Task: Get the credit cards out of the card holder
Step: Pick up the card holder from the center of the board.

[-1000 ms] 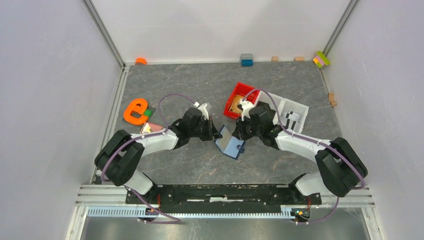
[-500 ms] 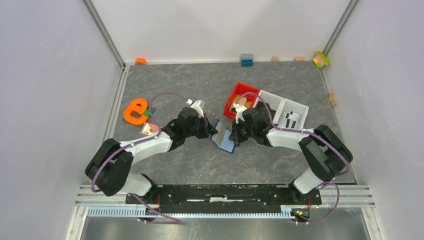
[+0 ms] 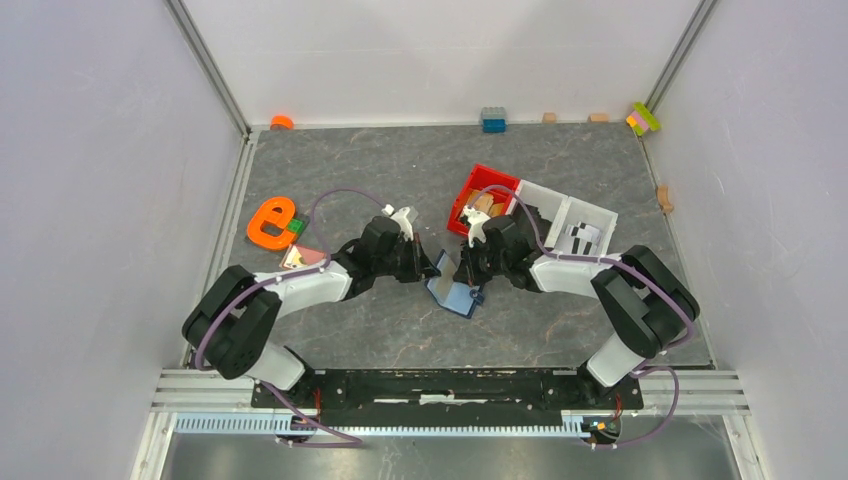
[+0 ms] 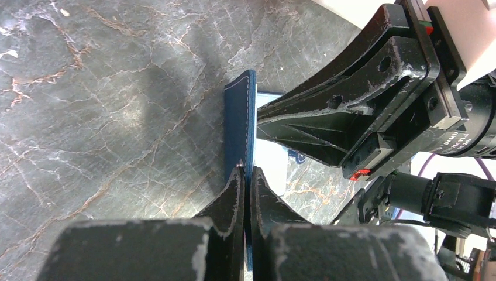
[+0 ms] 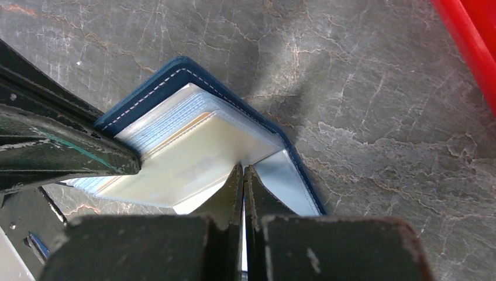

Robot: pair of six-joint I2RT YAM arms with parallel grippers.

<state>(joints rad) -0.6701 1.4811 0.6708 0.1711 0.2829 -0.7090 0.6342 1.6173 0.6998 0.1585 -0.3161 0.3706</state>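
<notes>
The card holder [image 3: 455, 287], a dark navy wallet with a lighter blue inside, hangs open between both grippers at the table's middle. My left gripper [image 3: 432, 268] is shut on its navy outer flap [image 4: 240, 117], which stands on edge at my fingertips [image 4: 246, 171]. My right gripper [image 3: 470, 270] is shut [image 5: 244, 168] at the edge of the wallet's pale cream inner pocket. The left fingers [image 5: 64, 149] show in the right wrist view. A pinkish-tan card [image 3: 299, 257] lies flat on the table by the left arm.
A red tray [image 3: 497, 175] with tan wooden blocks stands just behind the right gripper, with a white tray [image 3: 598, 212] to its right. An orange letter e [image 3: 270, 222] and a green block lie at the left. Small bricks line the back wall.
The left gripper and the wallet stayed about in place, while the right gripper came down and slightly to the left. The left grip stays the same.
</notes>
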